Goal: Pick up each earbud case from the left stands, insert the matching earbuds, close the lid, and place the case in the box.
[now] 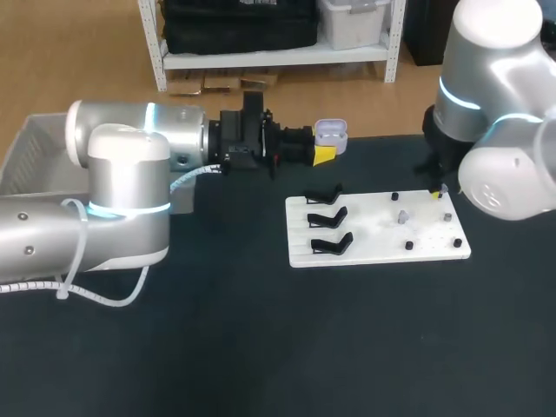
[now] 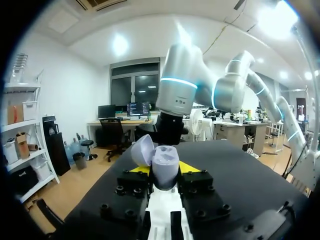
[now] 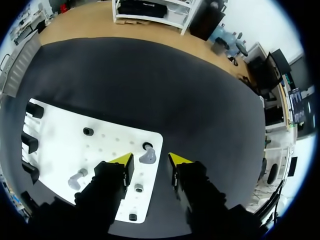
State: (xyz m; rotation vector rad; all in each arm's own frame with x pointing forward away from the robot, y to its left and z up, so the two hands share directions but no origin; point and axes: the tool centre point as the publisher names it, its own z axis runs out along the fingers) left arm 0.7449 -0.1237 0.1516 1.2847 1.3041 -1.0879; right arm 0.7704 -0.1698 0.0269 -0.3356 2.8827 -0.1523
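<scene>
A lavender earbud case (image 1: pixel 331 133) with its lid open is held above the table's far side, and my left gripper (image 1: pixel 323 155) is shut on it. In the left wrist view the case (image 2: pixel 165 165) sits between the yellow tips, its lid (image 2: pixel 142 149) tipped back. My right gripper (image 1: pixel 437 193) hangs over the right end of the white board (image 1: pixel 373 252). Its fingers stand open on either side of a lavender earbud (image 3: pixel 148 157) that rests on the board, with a gap on both sides. A second earbud (image 3: pixel 76 180) (image 1: pixel 403 216) lies nearer the board's middle.
Three black stands (image 1: pixel 327 219) on the board's left side hold nothing. Small black pegs (image 1: pixel 408 246) dot its right side. A grey box (image 1: pixel 35 143) sits at the table's far left, partly behind my left arm.
</scene>
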